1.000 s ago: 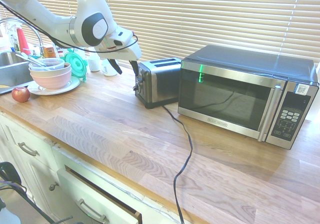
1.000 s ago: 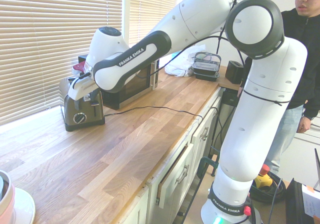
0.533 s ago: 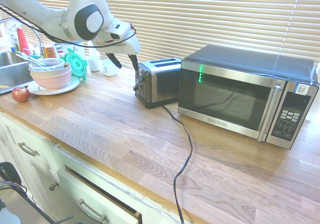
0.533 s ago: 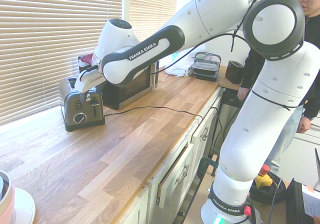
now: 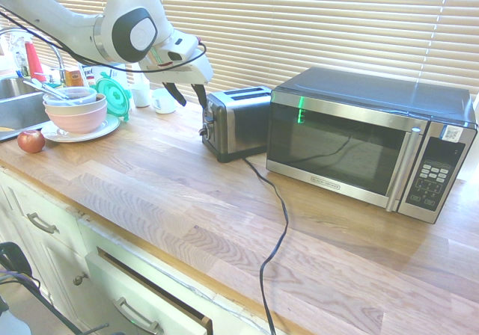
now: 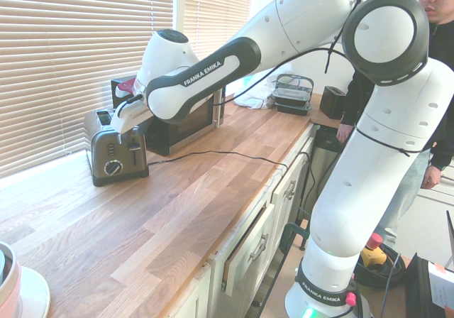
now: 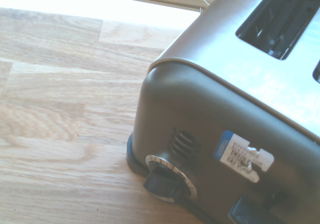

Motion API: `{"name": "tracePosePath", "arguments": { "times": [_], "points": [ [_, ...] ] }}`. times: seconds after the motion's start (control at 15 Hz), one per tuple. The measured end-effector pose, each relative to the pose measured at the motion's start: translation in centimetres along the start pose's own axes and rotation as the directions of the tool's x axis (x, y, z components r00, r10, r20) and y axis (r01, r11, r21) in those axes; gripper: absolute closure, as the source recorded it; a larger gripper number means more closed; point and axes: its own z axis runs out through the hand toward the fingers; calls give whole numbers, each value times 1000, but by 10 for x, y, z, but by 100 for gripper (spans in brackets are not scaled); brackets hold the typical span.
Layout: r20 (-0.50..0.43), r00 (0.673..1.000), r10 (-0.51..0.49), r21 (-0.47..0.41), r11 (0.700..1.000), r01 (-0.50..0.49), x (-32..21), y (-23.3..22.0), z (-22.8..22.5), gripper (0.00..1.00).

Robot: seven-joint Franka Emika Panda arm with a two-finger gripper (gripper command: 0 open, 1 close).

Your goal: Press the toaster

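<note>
The gripper (image 5: 188,92) had lifted slightly, fingers apart above the toaster (image 5: 236,123) on the tabletop (image 5: 187,193) beside the microwave (image 5: 367,144). Rigid, light, likely to skid; press its end lever (image 6: 135,146) straight down.

The wrist view cut off the brushed-steel two-slot toaster (image 7: 215,114) at its edges, its black lever (image 7: 250,215) only partly in frame and the sticker's (image 7: 243,155) print too blurred to read. In the second exterior view, the white arm hid most of the steel-and-black microwave (image 6: 186,124).
</note>
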Motion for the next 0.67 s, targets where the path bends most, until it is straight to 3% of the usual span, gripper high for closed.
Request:
{"name": "tracePosePath", "arguments": {
  "times": [0.67],
  "points": [
    [-3, 1000, -2, -14, 1000, 2, 19, 6, 17, 100]
  ]
}}
